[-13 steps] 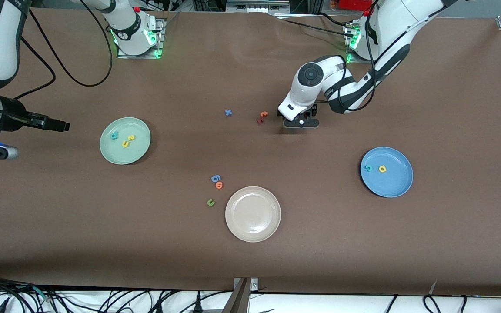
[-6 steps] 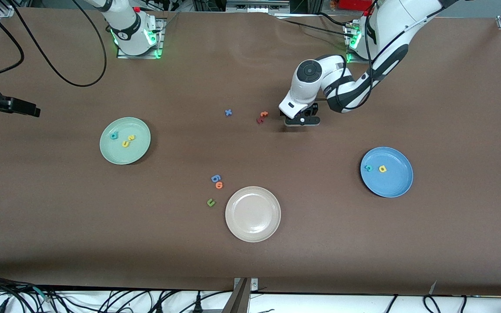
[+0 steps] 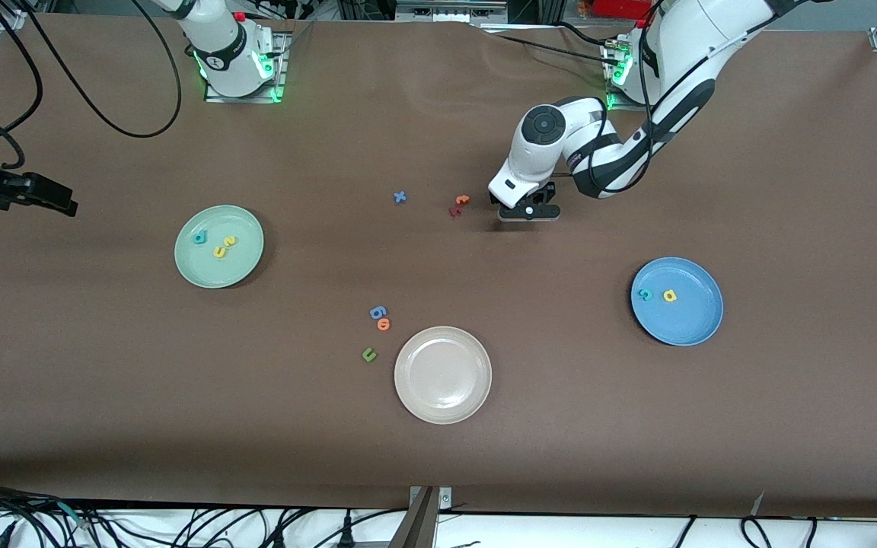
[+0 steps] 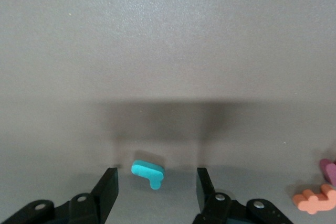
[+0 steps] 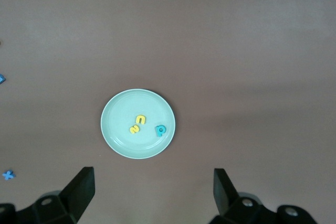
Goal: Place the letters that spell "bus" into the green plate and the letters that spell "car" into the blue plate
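Three plates on the brown table point(image 3: 789, 426): green plate point(image 3: 244, 262) toward the right arm's end, blue plate point(image 3: 693, 323) toward the left arm's end, beige plate point(image 3: 443, 374) nearest the front camera.

Green plate holds three letters: teal b point(image 3: 199, 237), yellow u point(image 3: 219, 252), yellow s point(image 3: 231, 241). Blue plate holds two: teal c point(image 3: 645, 294) at its 9 o'clock, yellow a point(image 3: 669, 296).

Left gripper point(image 4: 156, 183) low at the table, jaws parted around the teal r point(image 4: 148, 171) (not touching it). Red and orange letters point(image 3: 458, 205) just beside.

Right gripper point(image 5: 153, 187) waits high above the right arm's end of the table, jaws released, empty.

Loose letters: blue x point(image 3: 400, 197), blue g point(image 3: 377, 312), orange o point(image 3: 384, 324), green u point(image 3: 368, 354).
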### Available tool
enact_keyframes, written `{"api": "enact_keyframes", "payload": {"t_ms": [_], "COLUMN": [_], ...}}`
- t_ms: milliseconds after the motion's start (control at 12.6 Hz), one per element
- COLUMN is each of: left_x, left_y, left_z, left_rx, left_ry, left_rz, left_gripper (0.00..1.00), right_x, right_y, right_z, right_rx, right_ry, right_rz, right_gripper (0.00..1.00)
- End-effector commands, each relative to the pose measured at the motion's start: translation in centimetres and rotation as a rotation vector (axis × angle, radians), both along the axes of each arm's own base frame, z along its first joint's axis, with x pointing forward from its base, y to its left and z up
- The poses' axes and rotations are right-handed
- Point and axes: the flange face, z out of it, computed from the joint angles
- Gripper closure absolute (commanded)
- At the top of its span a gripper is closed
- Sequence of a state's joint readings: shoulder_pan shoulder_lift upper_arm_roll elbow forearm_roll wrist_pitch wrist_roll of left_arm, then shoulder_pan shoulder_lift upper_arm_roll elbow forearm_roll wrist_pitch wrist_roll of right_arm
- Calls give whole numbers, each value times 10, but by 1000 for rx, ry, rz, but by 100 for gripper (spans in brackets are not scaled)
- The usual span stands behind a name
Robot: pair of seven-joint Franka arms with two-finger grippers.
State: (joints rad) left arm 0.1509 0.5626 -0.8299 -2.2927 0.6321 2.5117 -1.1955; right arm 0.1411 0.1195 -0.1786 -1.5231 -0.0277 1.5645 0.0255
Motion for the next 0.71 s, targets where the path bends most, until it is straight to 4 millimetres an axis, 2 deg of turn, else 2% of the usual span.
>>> {"api": "enact_keyframes", "payload": {"t_ms": [0, 395, 633], "left_x": [-1, -2, -4], "left_y": [4, 4, 3], "left_z": [-4, -6, -6], "left_rx": [-2, -2, -1], "left_ry": [-20, -15, -14], "left_rz": [-6, -6, -6], "left_gripper": [34, 43, 47], "right_x": [-5, -3, 0], "right_y": [1, -2, -4], "right_z": [-2, -3, 9], "right_rx": [-13, -10, -7], "right_ry": [-14, -19, -60], "right_rz": [2, -5, 2], "right_gripper": [0, 0, 0]}}
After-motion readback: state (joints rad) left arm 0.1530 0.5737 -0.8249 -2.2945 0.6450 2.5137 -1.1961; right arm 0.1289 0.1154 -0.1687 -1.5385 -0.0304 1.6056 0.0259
